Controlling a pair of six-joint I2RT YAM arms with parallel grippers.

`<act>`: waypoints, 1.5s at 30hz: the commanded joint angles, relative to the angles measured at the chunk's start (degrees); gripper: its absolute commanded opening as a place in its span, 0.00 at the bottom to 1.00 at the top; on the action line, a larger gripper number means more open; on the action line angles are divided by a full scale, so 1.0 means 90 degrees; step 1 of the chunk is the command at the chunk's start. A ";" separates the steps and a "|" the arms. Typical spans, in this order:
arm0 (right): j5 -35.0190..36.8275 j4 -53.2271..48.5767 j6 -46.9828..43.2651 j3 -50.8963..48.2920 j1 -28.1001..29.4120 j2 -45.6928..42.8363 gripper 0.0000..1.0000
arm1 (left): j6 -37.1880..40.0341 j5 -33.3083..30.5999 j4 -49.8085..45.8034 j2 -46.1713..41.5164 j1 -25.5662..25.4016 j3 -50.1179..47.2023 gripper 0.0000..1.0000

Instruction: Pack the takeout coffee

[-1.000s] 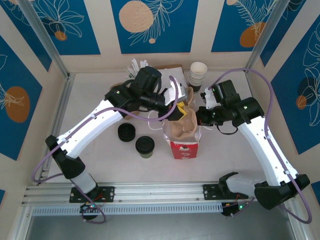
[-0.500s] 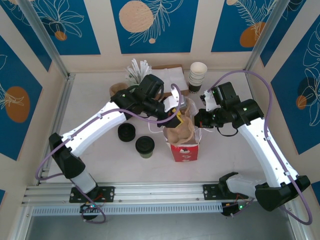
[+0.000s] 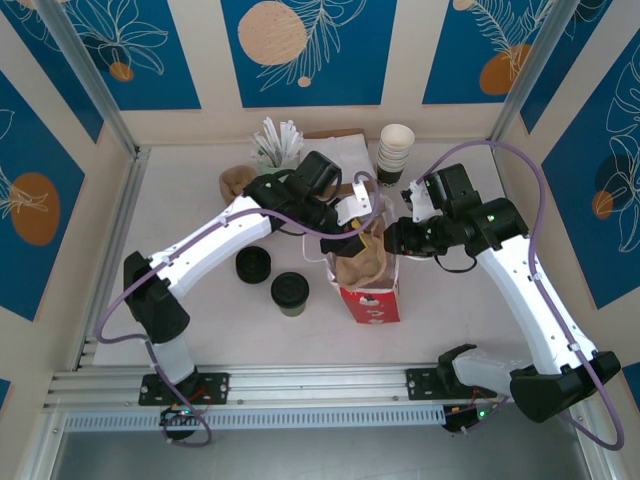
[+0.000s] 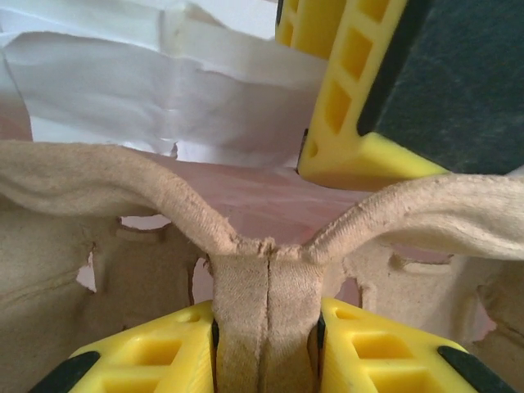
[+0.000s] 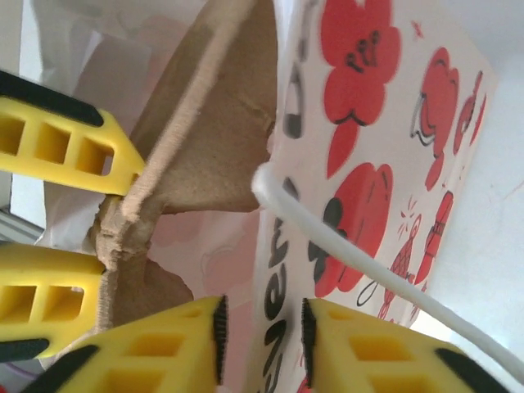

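White table (image 3: 200, 330), blue floral walls — both arms meet at the red-and-white bag (image 3: 372, 300).
Left gripper (image 4: 266, 344) pinches the pulp carrier (image 4: 106, 180) by its centre fin; right gripper (image 5: 262, 344) has its jaws narrowly parted astride the bag's rim — the takeout coffee (image 3: 290, 293) stands left of the bag, untouched.

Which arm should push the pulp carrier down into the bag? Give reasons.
Left. The left gripper pinches the pulp carrier's centre ridge over the bag; the right gripper straddles the bag's wall, jaws open.

Wears white shells over black joints on the left arm (image 3: 205, 243) and right arm (image 3: 527, 290). Trails lilac cables (image 3: 522, 158). Ends in yellow, lattice-ribbed fingers (image 4: 344, 57) faced with black pads (image 4: 458, 74). Shows a green light (image 3: 481, 412) below the black right base (image 3: 472, 370).
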 commanded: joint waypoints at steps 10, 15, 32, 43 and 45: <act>-0.0056 -0.1231 0.0498 0.1471 -0.0336 -0.0519 0.57 | -0.0129 -0.0237 0.0091 0.0229 0.0071 0.0281 0.32; -0.0178 -0.1533 0.1068 0.1355 -0.0396 -0.0946 0.57 | -0.0306 -0.0346 0.0196 0.0313 0.0069 0.0360 0.32; -0.0901 -0.0107 0.3004 -0.1399 -0.0388 -0.2526 0.48 | -0.1856 -0.0565 -0.0093 0.0737 0.0071 0.1014 0.32; -0.0825 0.0971 0.3637 -0.2047 -0.0396 -0.2640 0.48 | -0.2066 -0.0532 0.0073 0.0630 0.0070 0.0819 0.32; -0.0894 0.1074 0.3691 -0.2094 -0.0397 -0.2638 0.48 | -0.2068 -0.0525 0.0083 0.0640 0.0068 0.0819 0.32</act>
